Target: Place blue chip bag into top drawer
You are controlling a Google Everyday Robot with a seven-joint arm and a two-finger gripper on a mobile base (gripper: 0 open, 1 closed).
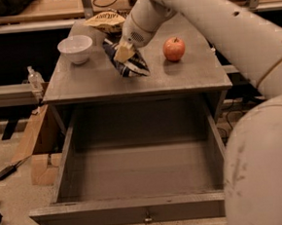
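The tan matt-plastic end effector (124,52), above the matt grey wooden worktop (80,85), clamps the crinkled glossy navy foil chip bag (135,66). The deep grey wooden drawer (91,219) is matt; its small knob (148,219) is metal.

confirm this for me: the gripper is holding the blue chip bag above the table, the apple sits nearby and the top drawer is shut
Not quite: the top drawer is pulled open, as the camera view shows. The rest holds: the gripper is holding the blue chip bag above the table, with the apple nearby.
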